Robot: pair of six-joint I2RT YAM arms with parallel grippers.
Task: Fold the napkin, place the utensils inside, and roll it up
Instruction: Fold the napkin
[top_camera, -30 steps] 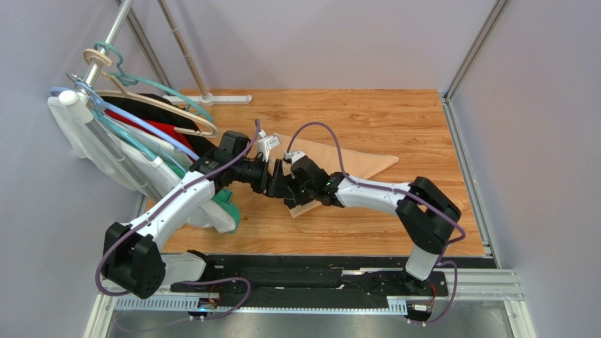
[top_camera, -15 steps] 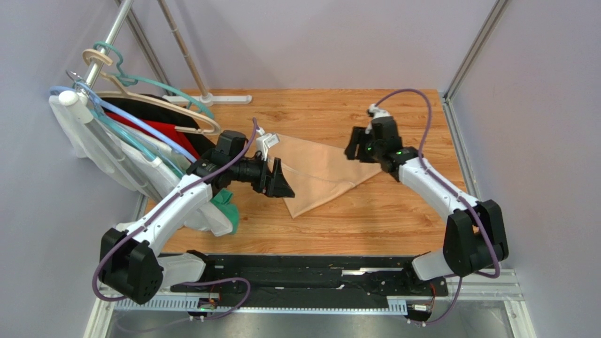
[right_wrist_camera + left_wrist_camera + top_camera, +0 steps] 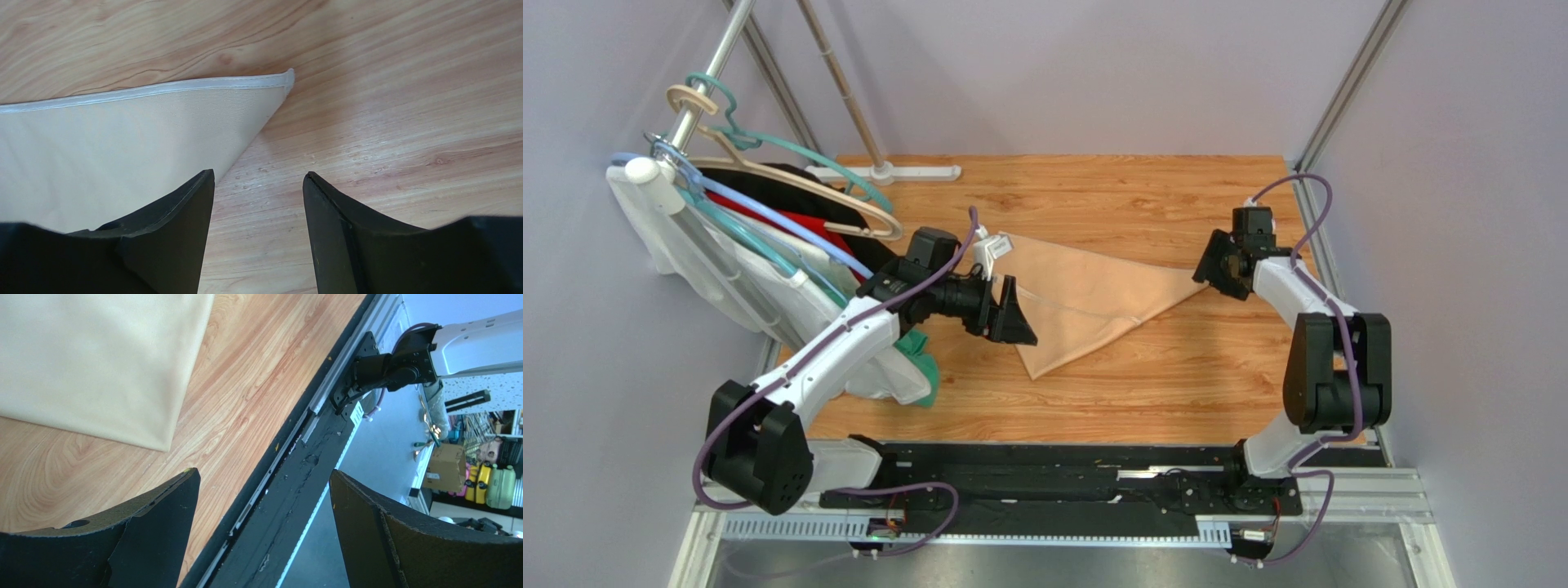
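At the upper left of the top view, plastic and wooden clothes hangers (image 3: 844,194) carry white, red and black garments (image 3: 689,245) on a slanted metal pole (image 3: 719,61). These play no part in the task.

Just right of them, the left fingers (image 3: 1011,316) hang over the left end of the thin, pale peach-beige cloth napkin (image 3: 1087,294). In the left wrist view both black fingers (image 3: 153,533) stand wide apart with nothing between them. The napkin's near corner sits in the upper left of that frame, ahead of the gap. The black metal rail (image 3: 294,478) along the counter's edge crosses the middle.

The napkin lies flat on the wood-grain counter (image 3: 1136,380) in the middle of the top view, already folded into a triangle. Its long axis runs left to right, and it narrows to a point at the right.

The right fingers (image 3: 1210,263) are just beside that right-hand point. In the right wrist view they (image 3: 344,239) are parted and hold nothing. The white-hemmed tip of the napkin (image 3: 123,147) lies straight ahead, slightly right of the gap's middle. The left-hand finger in that frame overlaps the cloth's lower edge.

The purple and tan utensils do not show in any view. Any move on the pointed end would fall to the right arm, which is the nearer one. The left arm is better placed for the broad end.
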